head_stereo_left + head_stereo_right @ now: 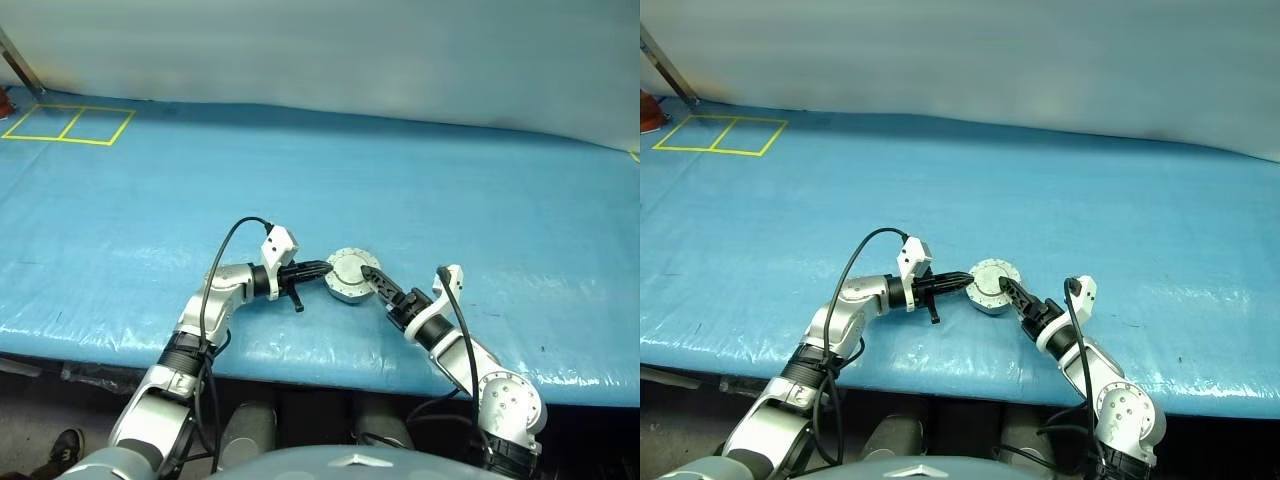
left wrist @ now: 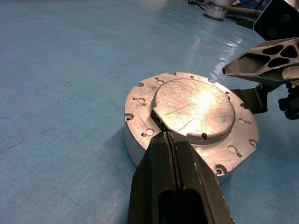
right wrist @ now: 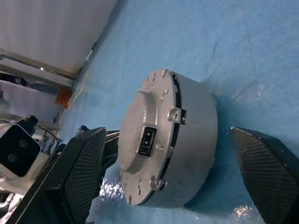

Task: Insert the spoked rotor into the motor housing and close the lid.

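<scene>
a wide blue plastic sheet [image 1: 420, 190] covers the table, with a pale wall behind it and a yellow taped grid [image 1: 68, 124] at the far left corner.

head views: the motor housing [image 1: 347, 275] sits on the sheet near the front edge, between the two arms. the left gripper [image 1: 322, 268] comes in from the left with its fingers pressed together, tip at the housing's rim. the right gripper [image 1: 377, 281] reaches in from the right, its dark finger lying across the housing's near right side.

left wrist view: the closed fingers [image 2: 175, 172] rest on the flange of the housing [image 2: 140, 140], just by the raised round lid [image 2: 194, 105], which looks seated flat on top. the other gripper's webbed finger [image 2: 264, 58] hangs just beside the far rim.

right wrist view: the jaws stand wide, one mesh pad [image 3: 86, 172] on each side of the housing [image 3: 196, 140], neither clearly touching it. a small socket [image 3: 145, 139] shows on the lid face [image 3: 140, 116].

judging by this, the rotor is probably already inside and the lid is on; what seems left is pressing or checking the seat. the housing lies flat, its axis upright, lid facing up; being round, it has no long axis across the table.
</scene>
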